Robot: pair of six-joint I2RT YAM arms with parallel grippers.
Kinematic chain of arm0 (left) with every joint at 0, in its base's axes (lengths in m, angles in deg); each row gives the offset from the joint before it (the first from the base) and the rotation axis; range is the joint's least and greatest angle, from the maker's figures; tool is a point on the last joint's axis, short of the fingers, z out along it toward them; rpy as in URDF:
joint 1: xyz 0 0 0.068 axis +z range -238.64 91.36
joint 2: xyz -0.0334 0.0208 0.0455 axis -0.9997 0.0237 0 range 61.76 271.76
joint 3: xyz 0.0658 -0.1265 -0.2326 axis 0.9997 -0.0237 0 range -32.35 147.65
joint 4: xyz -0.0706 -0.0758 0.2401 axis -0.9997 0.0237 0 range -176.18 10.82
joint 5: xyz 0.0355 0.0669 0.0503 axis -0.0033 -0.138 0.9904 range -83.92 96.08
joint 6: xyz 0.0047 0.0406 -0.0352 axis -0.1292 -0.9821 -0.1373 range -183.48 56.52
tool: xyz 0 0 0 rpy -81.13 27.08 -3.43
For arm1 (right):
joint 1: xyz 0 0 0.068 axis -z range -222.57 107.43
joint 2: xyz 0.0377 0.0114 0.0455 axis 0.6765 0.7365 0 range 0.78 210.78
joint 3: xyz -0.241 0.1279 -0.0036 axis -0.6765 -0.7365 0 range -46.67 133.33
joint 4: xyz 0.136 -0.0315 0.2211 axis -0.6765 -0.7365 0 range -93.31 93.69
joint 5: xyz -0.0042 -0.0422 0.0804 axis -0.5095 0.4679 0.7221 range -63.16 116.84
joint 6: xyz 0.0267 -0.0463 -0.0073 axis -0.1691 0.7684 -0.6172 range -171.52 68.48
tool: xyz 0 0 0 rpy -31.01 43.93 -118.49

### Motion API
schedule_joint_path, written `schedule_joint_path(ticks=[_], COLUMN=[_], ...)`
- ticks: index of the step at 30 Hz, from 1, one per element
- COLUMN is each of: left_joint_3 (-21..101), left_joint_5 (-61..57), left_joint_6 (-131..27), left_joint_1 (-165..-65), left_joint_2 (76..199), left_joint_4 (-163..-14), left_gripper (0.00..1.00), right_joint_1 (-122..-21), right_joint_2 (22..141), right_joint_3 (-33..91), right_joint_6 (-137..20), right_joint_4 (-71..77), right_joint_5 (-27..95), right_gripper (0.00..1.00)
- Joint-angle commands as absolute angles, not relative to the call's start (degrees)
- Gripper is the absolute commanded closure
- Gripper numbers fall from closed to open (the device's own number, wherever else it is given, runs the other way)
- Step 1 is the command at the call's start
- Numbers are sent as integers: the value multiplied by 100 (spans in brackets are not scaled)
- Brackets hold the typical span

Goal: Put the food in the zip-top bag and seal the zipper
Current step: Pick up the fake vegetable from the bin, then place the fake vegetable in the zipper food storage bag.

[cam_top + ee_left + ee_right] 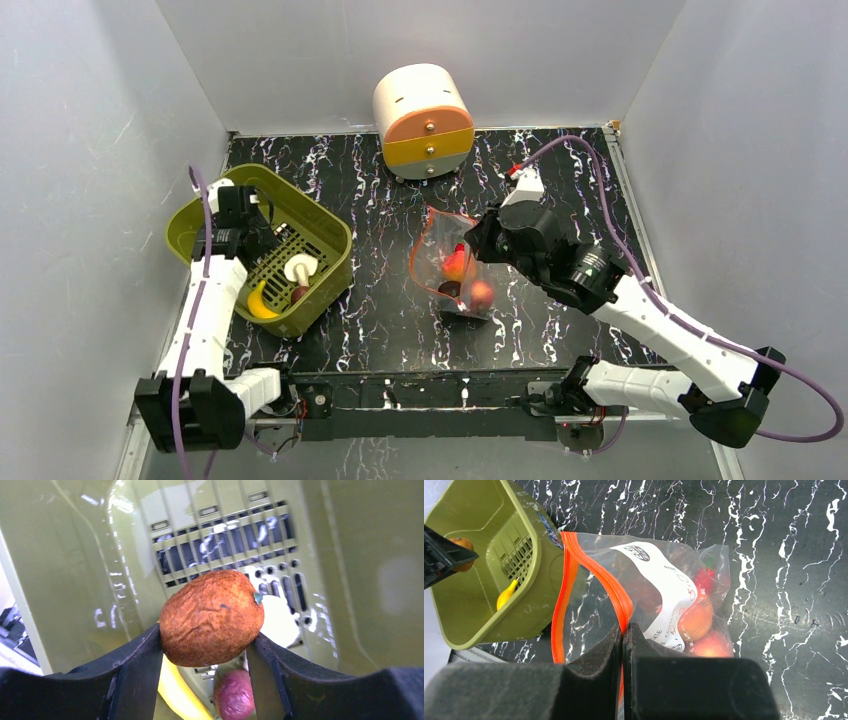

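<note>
The zip-top bag (447,262) lies on the black marbled worktop (385,320) with its mouth open and pink-red and yellow-red food (696,621) inside. The right pincer (623,630) is closed tight on the bag's red-orange zipper (574,565). Just left of the bag stands an olive basket (335,232). Inside it, the left pincer (205,645) is clamped on a brown-orange round fruit (212,617). A banana (262,303) and a reddish-purple piece (235,697) also lie in the basket.

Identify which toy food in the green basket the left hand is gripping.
The wrinkled orange-brown oval fruit, clamped in the left hand; the yellow banana and white mushroom lie on the basket floor.
</note>
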State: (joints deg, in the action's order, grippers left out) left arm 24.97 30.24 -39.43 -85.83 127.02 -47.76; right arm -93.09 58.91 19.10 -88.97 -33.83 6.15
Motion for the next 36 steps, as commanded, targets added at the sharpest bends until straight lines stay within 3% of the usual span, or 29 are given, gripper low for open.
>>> schedule_joint_path(ticks=[1, 11, 16, 27, 36], left_joint_3=[2507, 2838, 3312, 3257, 2855], left_joint_5=[2480, 771, -303, -2595, -3113], left_joint_6=[-3919, -3689, -3554, -2730, -1814], left_joint_1=[-8707, -9120, -9499, -9799, -9910], left_joint_2=[12040, 11173, 11448, 11672, 11352], left_joint_4=[-4935, -5117, -5052, -5723, -6464], left_gripper=[66, 63, 64, 69, 72], right_joint_1=[-9324, -9321, -9323, -9320, -9326], right_joint_2=[5923, 5669, 5609, 5970, 6442], right_joint_3=[1865, 929, 609, 1105, 1781], right_joint_6=[-9142, -9742, -9815, -10004, -10004], right_joint_4=[-2590, -1838, -1270, -1379, -1495], right_joint_5=[548, 1308, 1602, 1635, 1664], right_gripper=[100, 100, 100, 100, 100])
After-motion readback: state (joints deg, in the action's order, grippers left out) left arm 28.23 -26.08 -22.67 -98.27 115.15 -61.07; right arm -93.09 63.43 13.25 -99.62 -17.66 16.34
